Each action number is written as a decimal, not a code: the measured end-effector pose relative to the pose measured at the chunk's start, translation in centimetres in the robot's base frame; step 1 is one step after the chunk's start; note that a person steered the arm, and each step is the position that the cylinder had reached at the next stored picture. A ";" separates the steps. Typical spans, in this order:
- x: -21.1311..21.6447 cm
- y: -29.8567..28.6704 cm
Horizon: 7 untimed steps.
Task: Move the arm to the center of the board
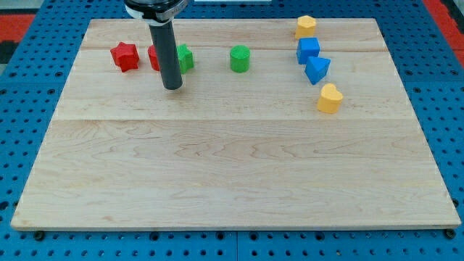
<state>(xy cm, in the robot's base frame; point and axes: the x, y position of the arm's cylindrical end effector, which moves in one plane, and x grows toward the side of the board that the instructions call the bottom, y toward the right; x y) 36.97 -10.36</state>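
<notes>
From where I stand, my tip rests on the wooden board just below two blocks the rod partly hides: a red block and a green block. A red star lies to the tip's left, a green cylinder to its right. There is no pincer here, only the rod. The board's centre lies lower and to the right of the tip, across bare wood. The risk looks small: a swing upward first would nudge the hidden pair.
</notes>
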 end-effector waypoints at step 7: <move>8.9 14.8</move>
